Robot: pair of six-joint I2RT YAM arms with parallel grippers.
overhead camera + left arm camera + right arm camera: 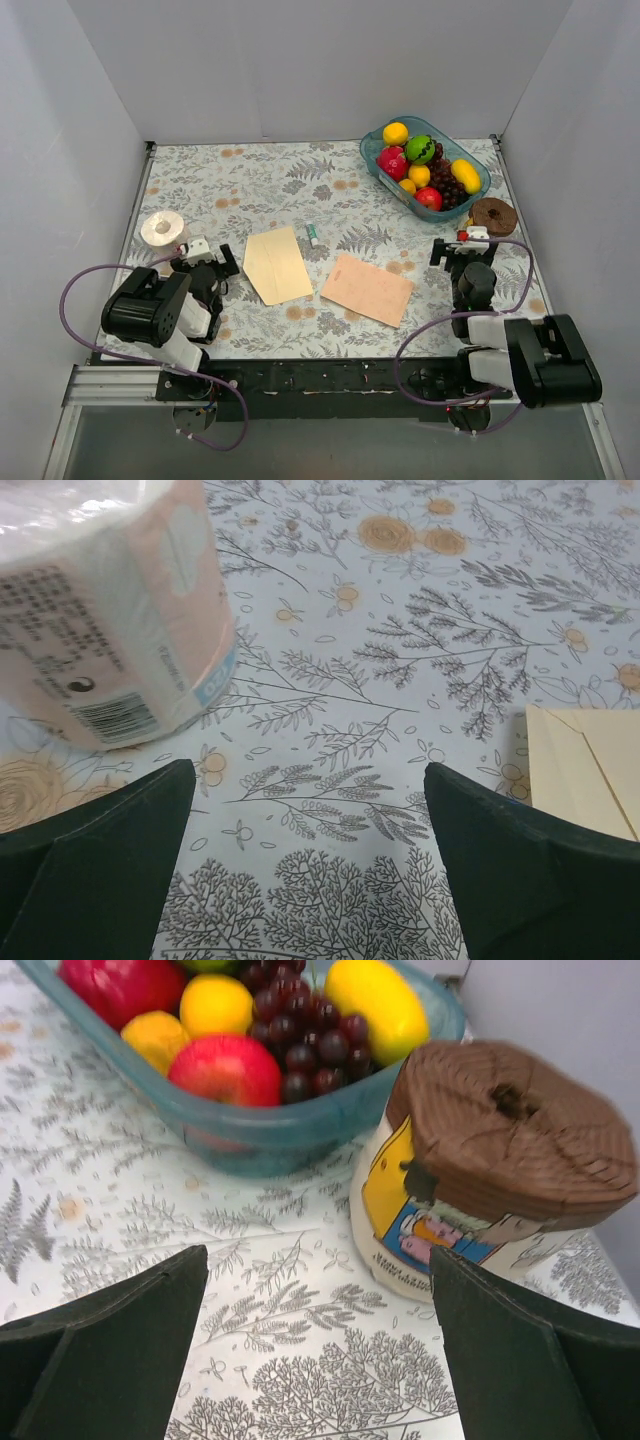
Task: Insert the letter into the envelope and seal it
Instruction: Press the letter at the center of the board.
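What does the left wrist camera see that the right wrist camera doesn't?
Only the left wrist camera shows the wrapped paper roll and a corner of the envelope. Only the right wrist camera shows the blue fruit basket and a brown-topped container beside it. Both show the flowery tablecloth. Each also shows its own gripper, the left gripper and the right gripper, open with nothing between the fingers.
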